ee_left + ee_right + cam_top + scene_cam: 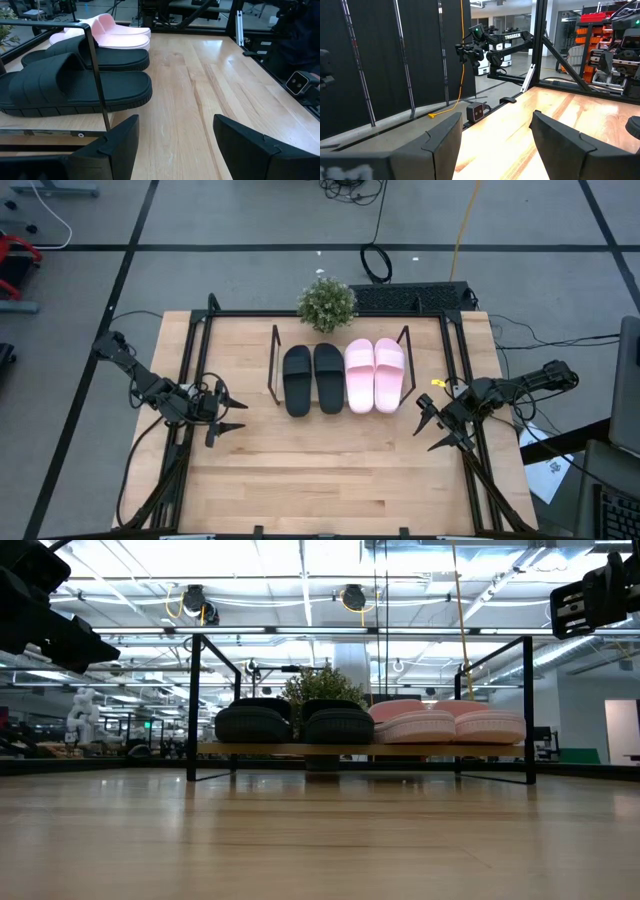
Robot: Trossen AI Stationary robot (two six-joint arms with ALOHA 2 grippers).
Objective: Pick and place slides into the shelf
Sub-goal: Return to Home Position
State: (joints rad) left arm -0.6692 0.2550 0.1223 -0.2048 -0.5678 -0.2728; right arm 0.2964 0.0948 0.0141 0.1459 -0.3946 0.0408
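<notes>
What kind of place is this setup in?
Probably a robotics lab or workshop, not a home: an open industrial ceiling with hanging yellow cable reels, racks of orange parts bins, and a grey floor marked with black tape lines.

Matte black slides (298, 380) and pale pink slides (361, 375); shelf (277, 370) of black wire and light wood; table (320, 470) of streaked blond wood; green plant (327, 303).

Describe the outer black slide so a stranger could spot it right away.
On the wooden table, find the wire shelf by the small plant. In the row of four on it, this black slide is the end one, farthest from the pink pair.
</notes>
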